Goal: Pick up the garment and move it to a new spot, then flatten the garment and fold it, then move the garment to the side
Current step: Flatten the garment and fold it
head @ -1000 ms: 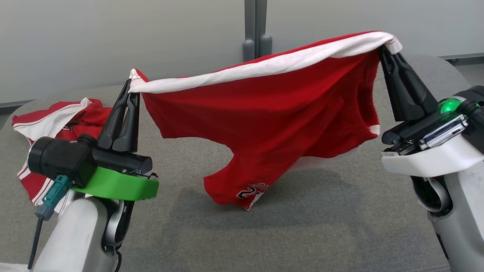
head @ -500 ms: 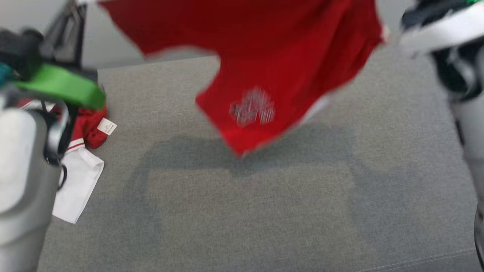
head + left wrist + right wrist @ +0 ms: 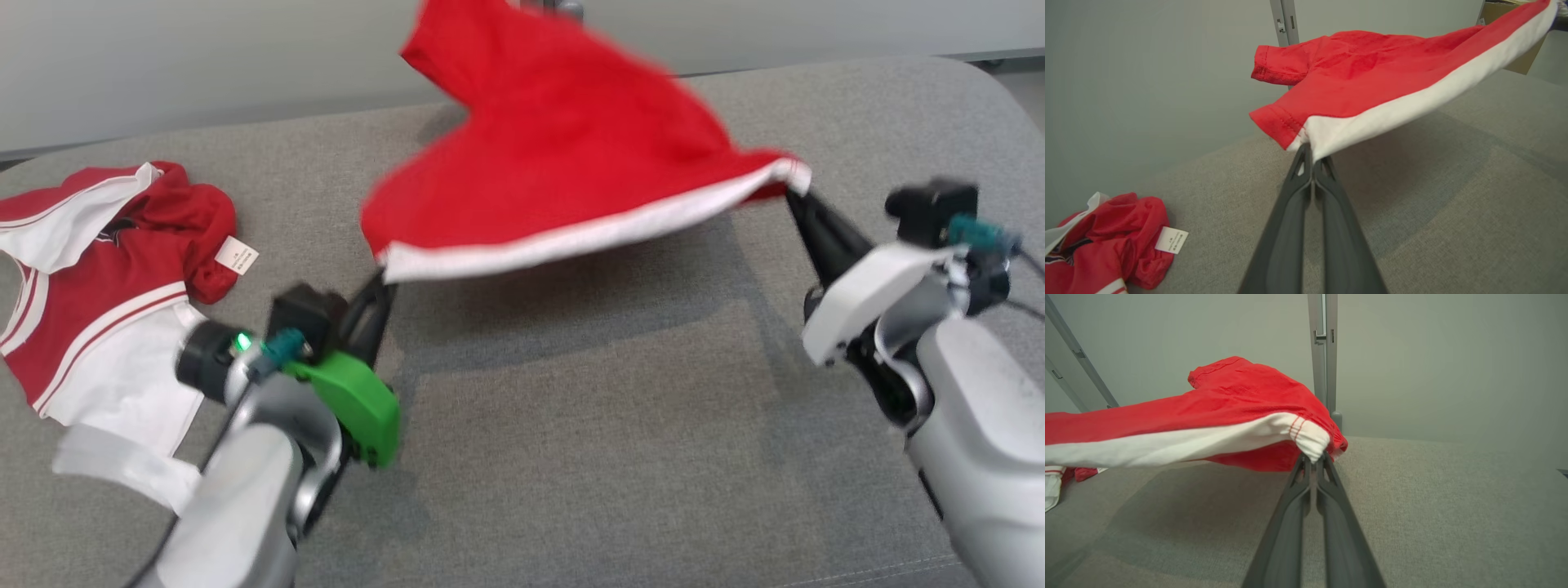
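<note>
A red garment (image 3: 563, 155) with a white band along its near edge hangs stretched in the air above the grey padded surface (image 3: 588, 425). My left gripper (image 3: 385, 276) is shut on the band's left corner, and in the left wrist view the garment (image 3: 1372, 81) fans away from that gripper (image 3: 1311, 153). My right gripper (image 3: 790, 194) is shut on the band's right corner, and the right wrist view has the garment (image 3: 1220, 404) running off to the left of it (image 3: 1314, 458). The cloth billows away from me, its far end lifted and blurred.
A second red and white garment (image 3: 106, 278) with a small white label (image 3: 237, 255) lies crumpled on the left of the surface. A grey wall with a vertical metal post (image 3: 1323, 351) stands behind. The surface's rounded edge curves at the far right.
Both grippers have swung down and toward me with the garment, which has flipped from hanging below them to billowing outward above the surface. The head view has shifted too.
</note>
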{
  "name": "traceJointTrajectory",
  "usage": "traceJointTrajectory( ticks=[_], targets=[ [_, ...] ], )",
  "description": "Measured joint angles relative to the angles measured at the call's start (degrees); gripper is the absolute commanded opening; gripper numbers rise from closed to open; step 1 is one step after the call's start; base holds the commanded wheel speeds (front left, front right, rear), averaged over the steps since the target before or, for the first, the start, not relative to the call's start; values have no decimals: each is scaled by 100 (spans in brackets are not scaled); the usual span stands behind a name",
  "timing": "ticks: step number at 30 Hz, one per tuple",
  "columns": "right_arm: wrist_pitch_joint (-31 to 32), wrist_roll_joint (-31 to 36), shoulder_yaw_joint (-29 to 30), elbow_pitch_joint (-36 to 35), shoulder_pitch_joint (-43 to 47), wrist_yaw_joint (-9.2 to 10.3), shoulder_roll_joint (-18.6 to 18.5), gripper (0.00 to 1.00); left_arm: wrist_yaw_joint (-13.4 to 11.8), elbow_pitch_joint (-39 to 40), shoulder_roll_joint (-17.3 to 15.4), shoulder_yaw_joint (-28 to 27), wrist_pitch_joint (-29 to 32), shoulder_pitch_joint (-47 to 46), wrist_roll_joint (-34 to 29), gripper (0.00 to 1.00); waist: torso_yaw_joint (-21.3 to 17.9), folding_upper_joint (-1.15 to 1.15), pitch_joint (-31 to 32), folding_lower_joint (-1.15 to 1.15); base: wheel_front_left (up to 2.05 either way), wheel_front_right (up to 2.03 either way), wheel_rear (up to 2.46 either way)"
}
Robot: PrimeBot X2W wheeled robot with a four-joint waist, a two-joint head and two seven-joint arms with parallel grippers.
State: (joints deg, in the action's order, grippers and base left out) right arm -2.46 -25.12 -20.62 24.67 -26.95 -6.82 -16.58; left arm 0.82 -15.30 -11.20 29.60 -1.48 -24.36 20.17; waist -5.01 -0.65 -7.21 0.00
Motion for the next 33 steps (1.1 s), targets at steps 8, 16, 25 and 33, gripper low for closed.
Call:
traceJointTrajectory(
  ticks=[8,16,25,33],
  targets=[
    [-346,-270,-365,446,767,-32,477,0,15,-703,143,361,-242,817,-138,0,35,0,-310,0,0,0,0],
    [-870,-249,-651,357,790,-31,194,0,-112,-711,140,307,-793,800,-338,0,14,0,-179,0,0,0,0],
    [-1012,-187,-904,363,1397,-31,-87,0,-233,-811,147,366,-1029,1314,-370,0,29,0,119,0,0,0,0],
    [-1065,-316,-927,324,1991,-32,-127,0,-343,-720,158,381,-1118,1863,-342,0,63,0,458,0,0,0,0]
  ],
)
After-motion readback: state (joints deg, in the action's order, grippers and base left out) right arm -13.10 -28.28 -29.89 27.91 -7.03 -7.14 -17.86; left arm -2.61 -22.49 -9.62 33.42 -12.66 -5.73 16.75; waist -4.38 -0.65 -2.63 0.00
